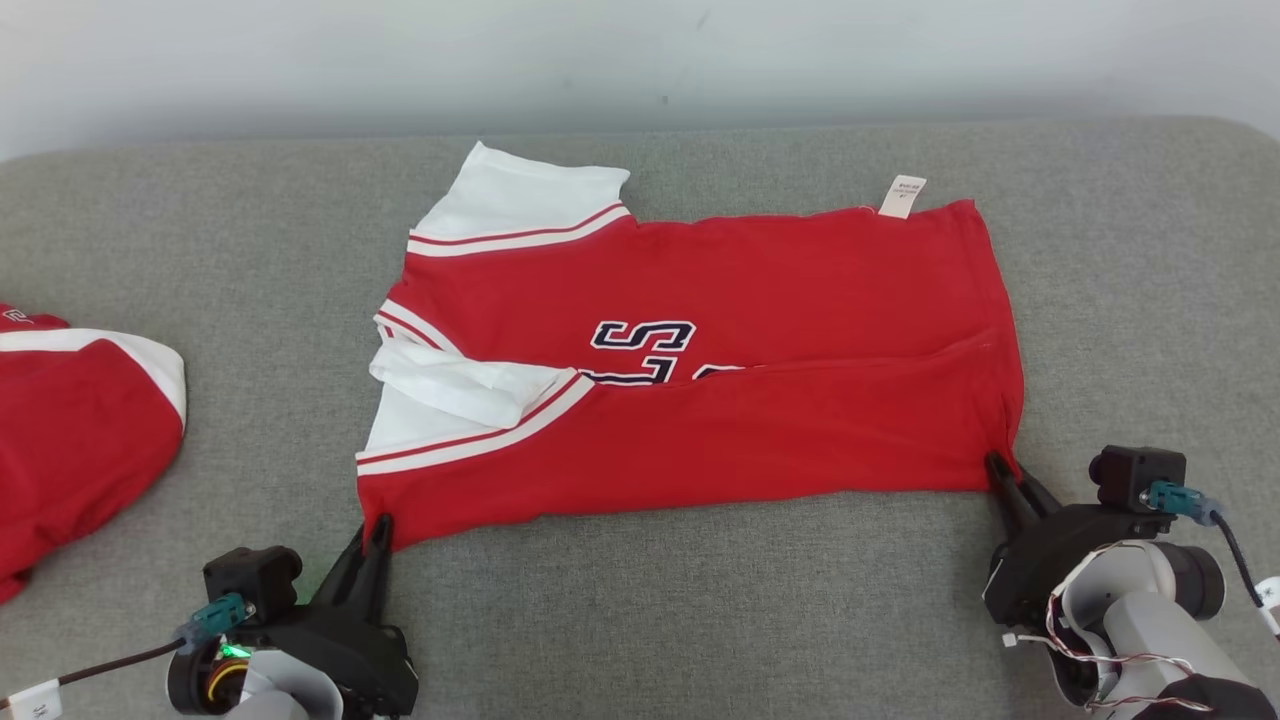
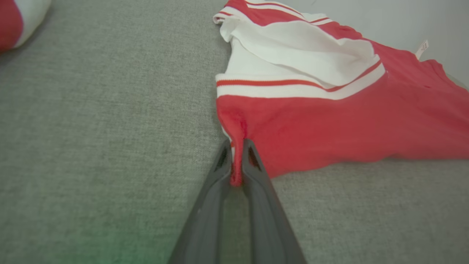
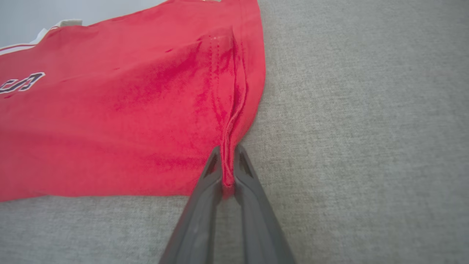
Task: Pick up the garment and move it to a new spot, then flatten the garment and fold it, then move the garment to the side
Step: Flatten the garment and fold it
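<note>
The red jersey (image 1: 700, 400) lies spread out in the middle of the grey cushion (image 1: 700, 620), lengthwise from left to right, so the pick-up, the move and most of the flattening look done. Folding seems to be under way: the strip of the jersey on the cushion's near side lies doubled over the body and covers the lower half of the dark lettering (image 1: 645, 345).

The left gripper (image 1: 378, 528) is at the cushion's near left, its fingers pressed together on a pinch of red cloth at the jersey's near left corner. The right gripper (image 1: 997, 465) is at the cushion's near right and nips the near right corner the same way, with a ridge of cloth standing up between its fingers.

By my reading, the rest of the folding and the move to the side are left.

The jersey is red with white sleeves edged in red stripes. One sleeve (image 1: 520, 200) lies flat toward the cushion's far side and the other (image 1: 450, 400) is rumpled. A white label (image 1: 902, 196) sticks out at the far edge. Another red-and-white garment (image 1: 80, 420) lies at the cushion's left end, well apart.
</note>
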You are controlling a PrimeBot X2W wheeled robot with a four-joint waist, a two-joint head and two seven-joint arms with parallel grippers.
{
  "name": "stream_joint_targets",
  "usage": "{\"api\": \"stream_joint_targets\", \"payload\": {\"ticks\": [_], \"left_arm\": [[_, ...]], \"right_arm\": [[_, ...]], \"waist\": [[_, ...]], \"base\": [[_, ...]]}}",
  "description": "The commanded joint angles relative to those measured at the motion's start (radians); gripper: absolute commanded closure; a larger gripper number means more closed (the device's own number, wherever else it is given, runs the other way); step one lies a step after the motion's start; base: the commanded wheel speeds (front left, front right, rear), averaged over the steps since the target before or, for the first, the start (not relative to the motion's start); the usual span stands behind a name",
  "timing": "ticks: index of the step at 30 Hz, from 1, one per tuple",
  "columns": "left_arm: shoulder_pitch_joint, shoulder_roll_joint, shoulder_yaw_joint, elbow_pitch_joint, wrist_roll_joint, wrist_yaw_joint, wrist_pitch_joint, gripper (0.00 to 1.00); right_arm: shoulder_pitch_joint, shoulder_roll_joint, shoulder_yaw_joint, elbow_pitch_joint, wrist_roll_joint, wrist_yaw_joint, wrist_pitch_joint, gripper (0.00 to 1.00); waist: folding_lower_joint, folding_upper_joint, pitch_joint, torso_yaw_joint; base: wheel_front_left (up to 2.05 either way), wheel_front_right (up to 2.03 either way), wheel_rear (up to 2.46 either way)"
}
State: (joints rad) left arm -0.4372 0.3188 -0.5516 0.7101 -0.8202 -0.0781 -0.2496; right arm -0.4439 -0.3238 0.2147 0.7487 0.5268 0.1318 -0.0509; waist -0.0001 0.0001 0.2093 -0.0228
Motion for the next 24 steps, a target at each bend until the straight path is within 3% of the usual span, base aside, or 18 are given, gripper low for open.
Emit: {"api": "stream_joint_targets", "payload": {"ticks": [1,13,24], "left_arm": [[-0.001,-0.013,-0.007,0.016,-0.013,-0.005,-0.002,1.0],[0.169,-0.004,0.034,-0.069,-0.009,-0.007,-0.016,1.0],[0.392,0.067,0.045,-0.314,-0.016,0.075,0.014,1.0]], "right_arm": [[0.007,0.014,0.009,0.013,0.01,-0.002,-0.009,1.0],[0.169,-0.018,0.014,-0.044,0.081,-0.002,-0.078,1.0],[0.355,-0.068,-0.035,-0.206,0.083,-0.003,0.004,1.0]], "waist": [[0.0001,-0.0001,-0.009,0.001],[0.0001,-0.0001,-0.138,-0.012],[0.0001,-0.0001,-0.164,-0.014]], "base": [[0.0,0.0,0.0],[0.0,0.0,0.0],[0.0,0.0,0.0]]}}
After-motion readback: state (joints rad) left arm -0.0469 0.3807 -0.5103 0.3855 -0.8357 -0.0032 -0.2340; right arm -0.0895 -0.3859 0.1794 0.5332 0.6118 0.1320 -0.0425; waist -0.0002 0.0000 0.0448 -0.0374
